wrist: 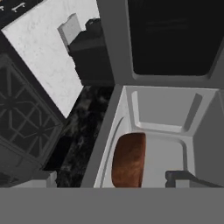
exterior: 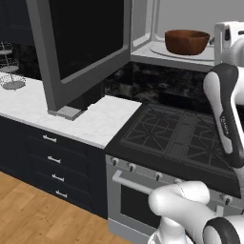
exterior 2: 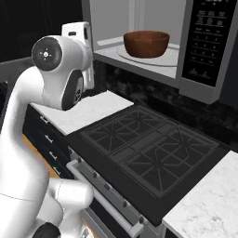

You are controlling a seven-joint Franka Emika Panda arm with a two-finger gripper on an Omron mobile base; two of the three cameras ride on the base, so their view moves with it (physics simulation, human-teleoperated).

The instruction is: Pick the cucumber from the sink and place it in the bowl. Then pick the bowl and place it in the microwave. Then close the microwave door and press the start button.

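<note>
The microwave (exterior 2: 153,42) stands open above the stove, its microwave door (exterior: 81,45) swung far left: a broad, stiff, hinged panel, probably best pushed near its free edge. The bowl (exterior 2: 146,43) sits on the turntable inside. Whether the gripper is open, I cannot tell.

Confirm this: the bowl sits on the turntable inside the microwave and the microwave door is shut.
Not quite. The bowl does sit on the turntable inside the microwave, but the microwave door is swung wide open, as the left base view shows.
</note>
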